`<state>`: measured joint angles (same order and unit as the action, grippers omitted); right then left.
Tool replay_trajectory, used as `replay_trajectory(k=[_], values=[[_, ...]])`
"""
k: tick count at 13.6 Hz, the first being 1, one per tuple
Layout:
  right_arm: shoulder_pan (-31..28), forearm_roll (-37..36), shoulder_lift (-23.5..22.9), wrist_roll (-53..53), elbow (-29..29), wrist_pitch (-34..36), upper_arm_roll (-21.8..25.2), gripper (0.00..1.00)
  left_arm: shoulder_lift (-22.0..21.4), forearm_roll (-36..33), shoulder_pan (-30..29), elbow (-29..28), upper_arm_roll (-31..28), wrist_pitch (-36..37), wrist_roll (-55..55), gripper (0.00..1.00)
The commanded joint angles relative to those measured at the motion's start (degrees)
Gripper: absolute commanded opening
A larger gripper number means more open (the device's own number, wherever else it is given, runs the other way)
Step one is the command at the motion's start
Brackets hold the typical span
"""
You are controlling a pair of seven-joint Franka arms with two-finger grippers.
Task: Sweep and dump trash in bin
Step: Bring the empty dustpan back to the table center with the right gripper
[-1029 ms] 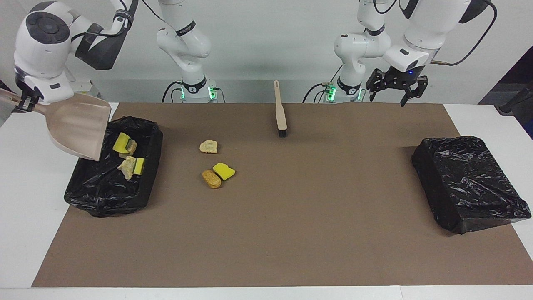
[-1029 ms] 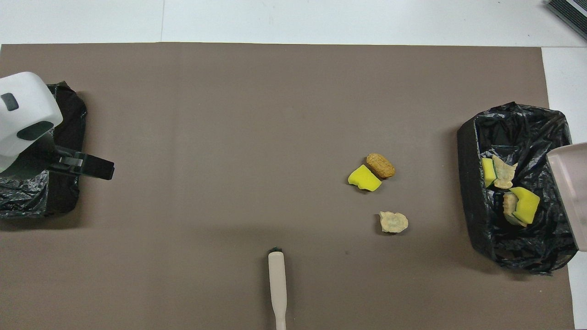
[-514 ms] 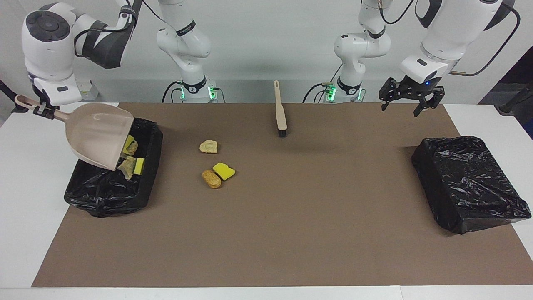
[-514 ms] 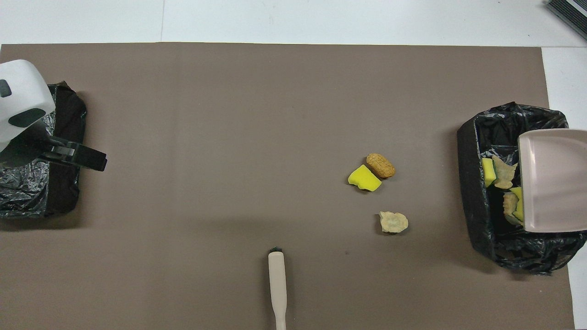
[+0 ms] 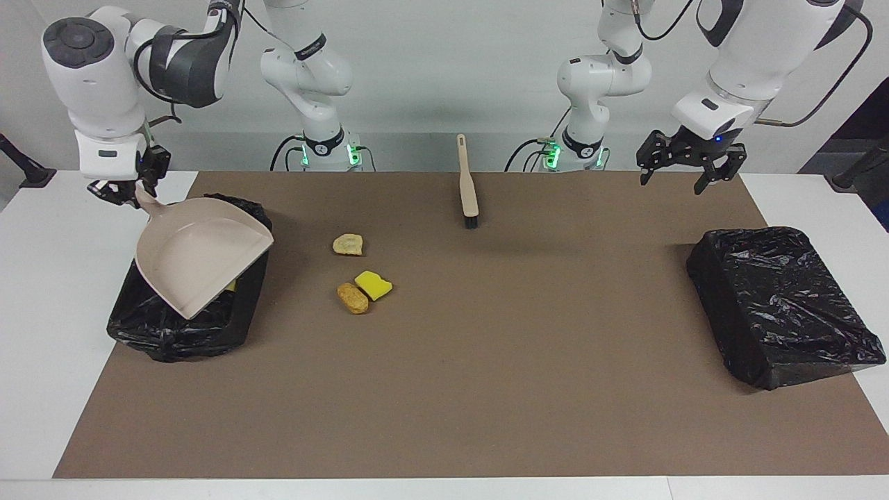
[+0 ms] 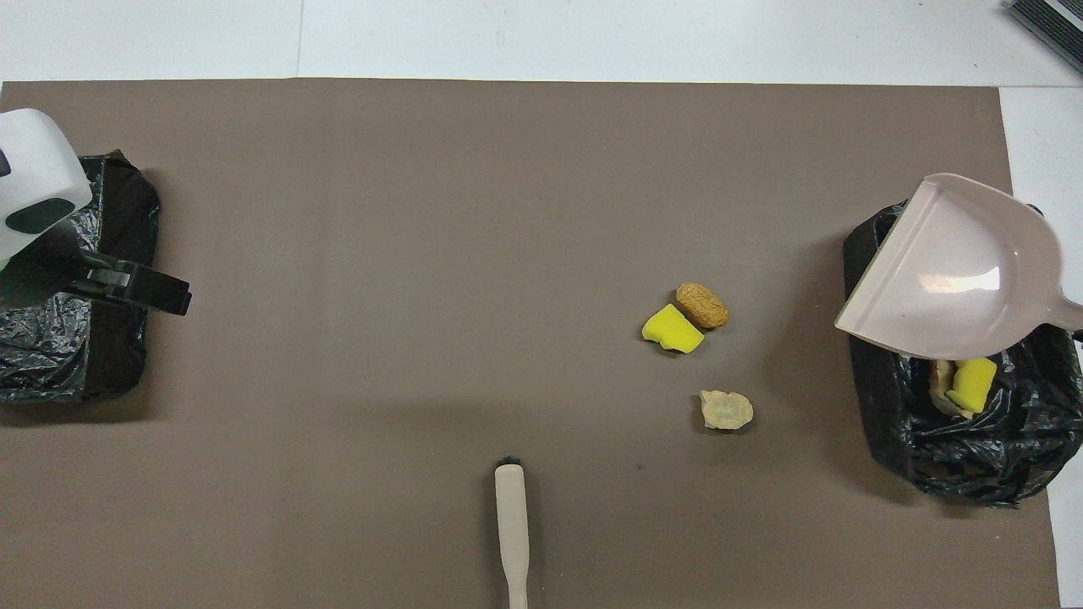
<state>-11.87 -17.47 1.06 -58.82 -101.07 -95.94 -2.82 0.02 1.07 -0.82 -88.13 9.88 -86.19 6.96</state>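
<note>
We see the right gripper (image 5: 127,194) with its jaws closed on the handle of a pale pink dustpan (image 5: 201,253), held in the air over the open black-lined bin (image 5: 177,326) at the right arm's end of the worktop. The pan tilts with its hollow side up and its wide lip toward the middle of the brown mat (image 5: 486,361). In the overhead view the dustpan (image 6: 956,271) covers much of that bin (image 6: 956,457), and under its edge we make out a yellow sponge piece (image 6: 973,382) and a pale chunk (image 6: 939,381) lying inside the liner; any other pieces in there are hidden from us.

The left gripper (image 5: 691,167) hangs with its jaws spread apart and holding nothing, high over the left arm's end of the mat. A second bin wrapped in black plastic (image 5: 781,305) sits at the left arm's end of the worktop.

Three scraps of trash lie on the mat, beside the open bin toward the middle: a pale beige chunk (image 5: 348,244), and farther from the robots a yellow sponge piece (image 5: 374,285) touching a brown bread-like lump (image 5: 353,298). A beige brush (image 5: 467,182) lies on the mat near the robots, about midway between the arms, its dark bristles pointing away from them.
</note>
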Motion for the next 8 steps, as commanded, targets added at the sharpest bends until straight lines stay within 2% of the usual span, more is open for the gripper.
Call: replay_trajectory(k=[1, 8], values=[[4.9, 3.2, 0.3, 12.4, 0.2, 1.8, -0.2, 0.00, -0.5, -0.6, -0.7, 0.2, 0.4, 0.4, 0.7, 1.00], [17.8, 13.8, -4.4, 44.8, 0.2, -1.5, -0.2, 0.00, -0.5, -0.6, -0.6, 0.2, 0.4, 0.2, 0.6, 1.00]])
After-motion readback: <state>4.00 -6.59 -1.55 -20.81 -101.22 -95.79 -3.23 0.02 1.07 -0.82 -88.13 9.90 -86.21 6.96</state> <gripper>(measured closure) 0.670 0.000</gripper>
